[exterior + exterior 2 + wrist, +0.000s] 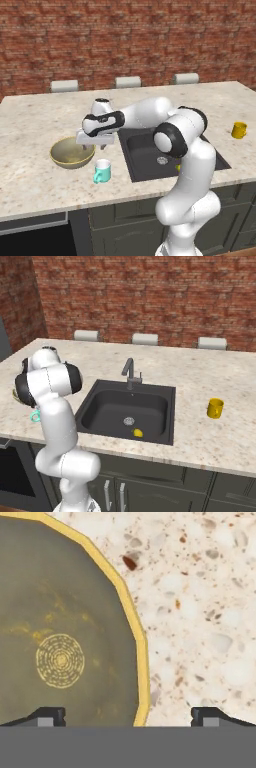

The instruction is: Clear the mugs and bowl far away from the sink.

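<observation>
Left base view first: the gripper [91, 144] hangs low over the counter [30, 125] at the 3 o'clock rim of the bowl [71, 152], which sits left of the sink [165, 150]; the teal mug [102, 171] stands just beside the bowl at its 5 o'clock, and the yellow mug [239, 130] is well apart, past the sink's far right side. Right base view: the arm hides most of the left counter, a sliver of the teal mug [35, 416] peeks out at its 9 o'clock, the yellow mug [215, 408] sits at 3 o'clock from the sink [127, 411], and a small yellow lump [137, 432] lies in the basin. Hand view: the fingertips [47, 716] stand wide apart and empty, straddling the bowl's [60, 657] yellow rim. The bowl seems to be the step in hand; next I would expect a descent until the rim sits between the fingers, then a close.
</observation>
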Controlling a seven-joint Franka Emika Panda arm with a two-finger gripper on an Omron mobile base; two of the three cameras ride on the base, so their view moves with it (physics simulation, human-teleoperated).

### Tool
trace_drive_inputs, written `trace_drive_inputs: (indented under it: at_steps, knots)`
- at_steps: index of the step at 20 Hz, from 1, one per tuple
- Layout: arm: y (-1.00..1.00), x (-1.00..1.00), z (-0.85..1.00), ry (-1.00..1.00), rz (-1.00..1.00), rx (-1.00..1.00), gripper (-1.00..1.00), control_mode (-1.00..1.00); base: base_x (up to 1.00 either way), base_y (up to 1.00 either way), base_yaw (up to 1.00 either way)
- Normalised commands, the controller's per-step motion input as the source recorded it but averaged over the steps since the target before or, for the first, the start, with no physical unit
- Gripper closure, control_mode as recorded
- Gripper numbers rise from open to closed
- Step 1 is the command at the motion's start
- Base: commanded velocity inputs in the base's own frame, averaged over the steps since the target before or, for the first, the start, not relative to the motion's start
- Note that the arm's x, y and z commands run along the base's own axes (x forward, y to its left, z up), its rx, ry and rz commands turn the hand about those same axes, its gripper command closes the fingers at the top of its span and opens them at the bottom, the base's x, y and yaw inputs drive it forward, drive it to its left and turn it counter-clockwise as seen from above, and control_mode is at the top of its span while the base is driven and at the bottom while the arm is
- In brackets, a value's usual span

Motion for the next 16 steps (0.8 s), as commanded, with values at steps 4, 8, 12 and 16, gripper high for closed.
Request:
trace_drive_inputs:
  at_steps: [4,8,12,16]
  knots:
    - [0.19,0.35,-0.30,0.02,0.00,0.00,-1.00,-1.00,0.00,0.00,0.00]
    - [0.25,0.21,-0.40,0.04,0.00,0.00,-1.00,-1.00,0.00,0.00,0.00]
    - [0.56,0.03,-0.47,0.05,0.00,0.00,1.00,-1.00,0.00,0.00,0.00]
    - [0.59,0.00,-0.28,0.01,0.00,0.00,1.00,-1.00,0.00,0.00,0.00]
